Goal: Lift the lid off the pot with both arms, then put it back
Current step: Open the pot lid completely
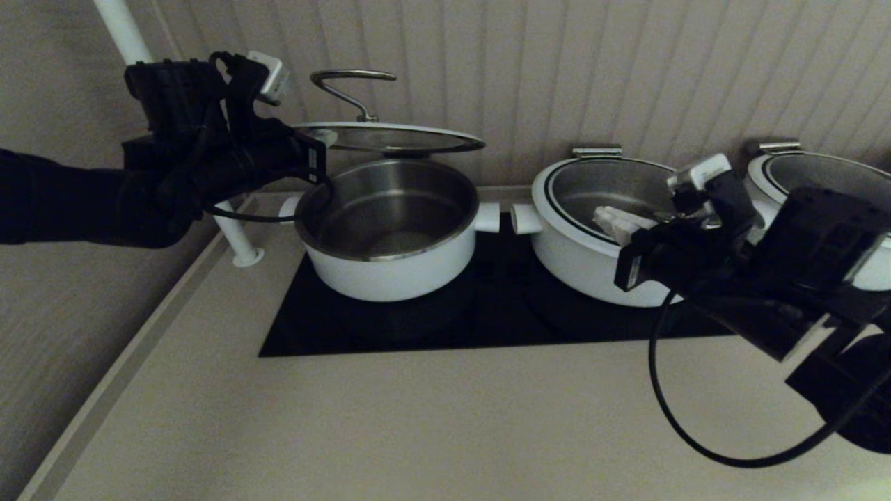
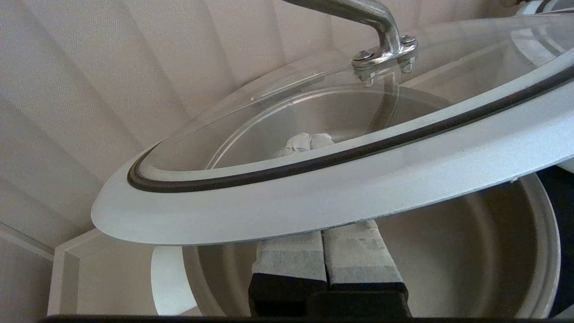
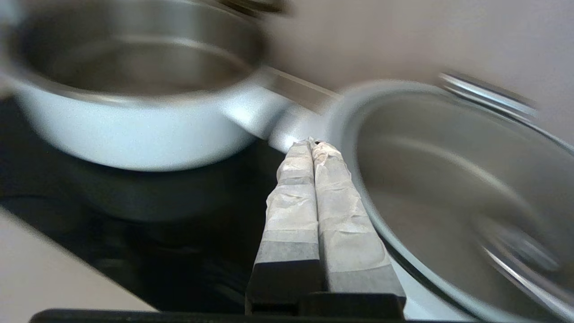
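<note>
Above cooktop point(image 1: 487, 313), lid point(image 1: 390, 137) rests atop left fingers point(image 2: 323, 253), pressed together; right fingers point(image 3: 314, 211) closed, empty.

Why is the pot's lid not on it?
Off. The left claw holds the lid by its rim, above the open pot.

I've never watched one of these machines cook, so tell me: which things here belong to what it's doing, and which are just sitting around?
Part of the job:
- the lid, held above the pot, its rim resting on the left gripper
- the pot, open on the black hob
- the right gripper, shut, holding nothing

Just sitting there:
- middle white pot
- far-right white pot
- white pole
</note>
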{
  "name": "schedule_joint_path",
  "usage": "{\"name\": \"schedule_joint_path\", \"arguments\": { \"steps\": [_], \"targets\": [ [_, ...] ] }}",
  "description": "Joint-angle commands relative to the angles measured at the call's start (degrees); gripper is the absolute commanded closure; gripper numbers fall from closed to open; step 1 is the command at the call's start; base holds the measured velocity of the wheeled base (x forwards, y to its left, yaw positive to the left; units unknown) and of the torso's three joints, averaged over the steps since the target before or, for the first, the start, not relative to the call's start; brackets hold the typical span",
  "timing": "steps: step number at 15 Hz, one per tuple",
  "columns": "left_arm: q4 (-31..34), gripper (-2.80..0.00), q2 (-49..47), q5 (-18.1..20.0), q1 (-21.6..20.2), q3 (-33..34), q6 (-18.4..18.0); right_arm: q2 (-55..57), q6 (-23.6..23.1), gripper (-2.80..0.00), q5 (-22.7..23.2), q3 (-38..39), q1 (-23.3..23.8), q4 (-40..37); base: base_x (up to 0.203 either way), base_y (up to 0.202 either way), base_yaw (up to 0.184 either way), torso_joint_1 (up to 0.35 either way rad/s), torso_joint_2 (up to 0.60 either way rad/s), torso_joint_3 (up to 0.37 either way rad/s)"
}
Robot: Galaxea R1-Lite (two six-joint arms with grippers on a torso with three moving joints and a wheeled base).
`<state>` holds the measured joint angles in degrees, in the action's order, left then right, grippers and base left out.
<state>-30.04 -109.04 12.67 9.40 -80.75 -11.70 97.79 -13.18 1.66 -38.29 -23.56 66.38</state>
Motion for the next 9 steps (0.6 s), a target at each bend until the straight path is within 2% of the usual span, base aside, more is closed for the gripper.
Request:
{"name": "schedule_joint_path", "arguments": {
  "steps": [1,4,9],
  "targets": [
    [-0.2,0.0,0.2,0.1,0.0,0.0,-0.1,-3.5,-1.0,0.0,-4.8,3.3,0.6,0.3,0.0,0.0,0.0,0.0,0.0,0.0],
    [-0.2,0.0,0.3,0.1,0.0,0.0,0.0,-6.2,-2.7,0.0,-8.3,7.1,0.8,0.3,0.0,0.0,0.0,0.0,0.0,0.0],
    [-0.2,0.0,0.7,0.1,0.0,0.0,0.0,-12.4,-3.2,0.0,-9.0,14.4,0.8,0.4,0.0,0.0,0.0,0.0,0.0,0.0]
  ]
}}
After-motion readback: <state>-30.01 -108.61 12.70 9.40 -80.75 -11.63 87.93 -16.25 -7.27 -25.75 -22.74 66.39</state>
